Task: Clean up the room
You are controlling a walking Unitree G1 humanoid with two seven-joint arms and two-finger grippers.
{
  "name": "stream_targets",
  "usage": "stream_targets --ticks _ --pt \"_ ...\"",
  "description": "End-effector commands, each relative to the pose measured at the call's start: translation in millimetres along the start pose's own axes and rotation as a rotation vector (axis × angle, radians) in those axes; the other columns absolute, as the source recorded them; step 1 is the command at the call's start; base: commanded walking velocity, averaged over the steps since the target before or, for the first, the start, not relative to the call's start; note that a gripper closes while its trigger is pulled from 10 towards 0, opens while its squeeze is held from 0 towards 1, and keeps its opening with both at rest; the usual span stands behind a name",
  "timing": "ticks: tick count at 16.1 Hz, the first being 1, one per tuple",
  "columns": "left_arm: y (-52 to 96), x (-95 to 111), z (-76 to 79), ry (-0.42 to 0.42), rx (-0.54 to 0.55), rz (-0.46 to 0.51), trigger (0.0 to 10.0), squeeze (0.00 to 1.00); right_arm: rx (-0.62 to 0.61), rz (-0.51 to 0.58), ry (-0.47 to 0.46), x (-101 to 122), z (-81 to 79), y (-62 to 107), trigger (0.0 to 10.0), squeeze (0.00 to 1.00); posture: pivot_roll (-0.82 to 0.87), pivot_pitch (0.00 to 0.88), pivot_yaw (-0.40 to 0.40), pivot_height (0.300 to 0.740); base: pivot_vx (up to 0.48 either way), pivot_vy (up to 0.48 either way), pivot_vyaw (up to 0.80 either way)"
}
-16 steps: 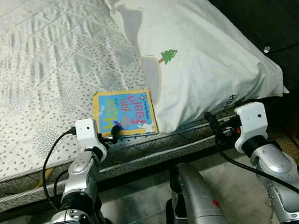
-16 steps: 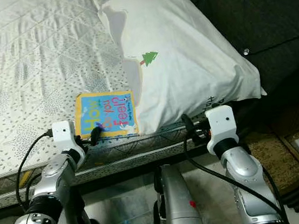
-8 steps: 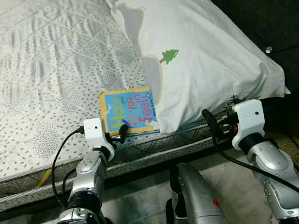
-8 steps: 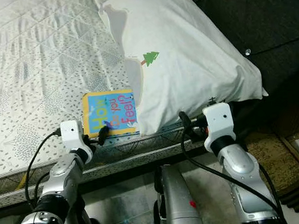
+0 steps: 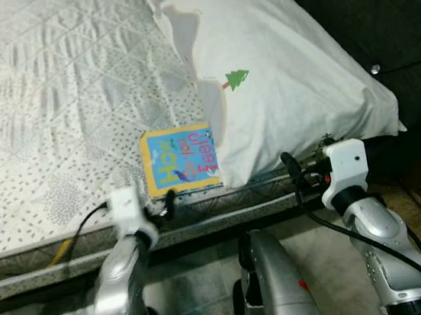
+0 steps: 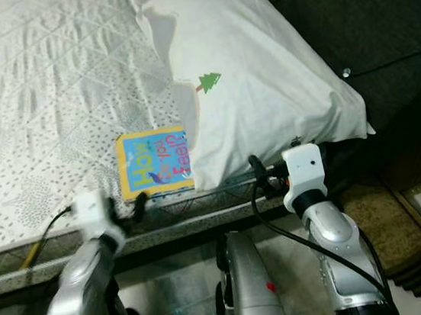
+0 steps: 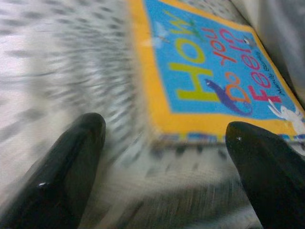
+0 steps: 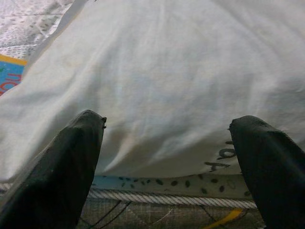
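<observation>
A children's book point(image 5: 181, 159) with a yellow border and blue cover lies flat on the mattress near its front edge, its right side tucked against a large white pillow point(image 5: 277, 72) with a small green tree print. My left gripper point(image 7: 167, 157) is open just short of the book's point(image 7: 214, 81) near edge, low at the mattress edge, with nothing between its fingers point(image 7: 71, 162). The left arm point(image 5: 125, 214) is blurred by motion. My right gripper point(image 8: 167, 162) is open in front of the pillow's point(image 8: 162, 71) lower edge, a little apart from it.
The quilted, speckled mattress point(image 5: 43, 109) stretches left and away. A dark padded headboard point(image 5: 376, 6) stands at the right. The bed's side rail point(image 5: 225, 217) runs across in front of me. A brown mat point(image 6: 386, 213) lies on the floor at the right.
My left arm has drawn back and down from the book toward the mattress edge, and is now blurred. The right gripper edged slightly left. The book has slid a little right, further under the pillow; the pillow stays in place.
</observation>
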State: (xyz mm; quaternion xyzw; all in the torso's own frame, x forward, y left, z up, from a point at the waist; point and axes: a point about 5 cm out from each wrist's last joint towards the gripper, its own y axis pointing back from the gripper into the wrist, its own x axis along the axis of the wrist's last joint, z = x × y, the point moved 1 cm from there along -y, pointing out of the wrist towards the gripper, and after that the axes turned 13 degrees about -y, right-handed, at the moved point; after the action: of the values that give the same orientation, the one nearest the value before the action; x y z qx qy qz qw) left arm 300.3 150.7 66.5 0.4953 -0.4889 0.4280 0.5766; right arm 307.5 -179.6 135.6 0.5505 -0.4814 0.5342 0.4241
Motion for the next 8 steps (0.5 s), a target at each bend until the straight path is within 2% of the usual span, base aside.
stream_targets --ticks 1,4,5,8 --pt "11.2 -1 3.2 0.012 0.003 -0.018 10.0 0.00 -0.013 -0.021 0.001 -6 3.9 2.1 10.0 0.00 -0.14 0.248 -0.095 0.560 0.000 0.000 0.00" --pt "44.8 5 7.0 0.007 0.031 -0.013 10.0 0.00 -0.008 -0.008 -0.014 -8 0.1 -5.6 10.0 0.00 -0.10 0.219 -0.085 0.560 0.000 0.000 0.00" --pt "54.2 15 5.8 0.000 0.060 0.021 10.0 0.00 -0.005 0.004 -0.028 -7 -3.6 -10.0 10.0 0.00 -0.07 0.194 -0.077 0.560 0.000 0.000 0.00" --pt "64.5 50 4.7 -0.019 0.083 0.169 10.0 0.00 0.009 0.031 -0.070 -5 -15.6 -19.0 10.0 0.00 -0.03 0.149 -0.069 0.560 0.000 0.000 0.00"
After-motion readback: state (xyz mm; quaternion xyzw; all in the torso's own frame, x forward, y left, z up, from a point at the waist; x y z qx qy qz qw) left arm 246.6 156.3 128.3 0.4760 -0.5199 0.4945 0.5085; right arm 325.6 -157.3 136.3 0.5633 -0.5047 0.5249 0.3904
